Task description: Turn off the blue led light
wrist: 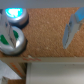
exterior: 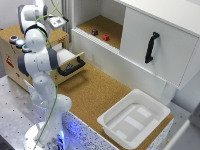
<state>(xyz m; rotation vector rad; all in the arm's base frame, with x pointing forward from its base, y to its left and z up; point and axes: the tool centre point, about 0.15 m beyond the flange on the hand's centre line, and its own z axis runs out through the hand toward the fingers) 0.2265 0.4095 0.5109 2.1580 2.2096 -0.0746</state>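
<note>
- Your blue light [wrist: 15,13] sits lit on the cork box top, just beside the green light [wrist: 11,39].
- Exterior view: blue light [exterior: 19,42] peeks out beside the arm [exterior: 37,55].
- Gripper [wrist: 75,27]: one blurred finger shows; it's fully open.

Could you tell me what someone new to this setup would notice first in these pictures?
The white robot arm dominates the exterior view's left, bending over a wooden box with small round lamps on top. The wrist view shows the blue led light glowing beside a green lamp on the cork surface. A white tray sits at the lower right of the exterior view, beneath a white cabinet with a black handle.
</note>
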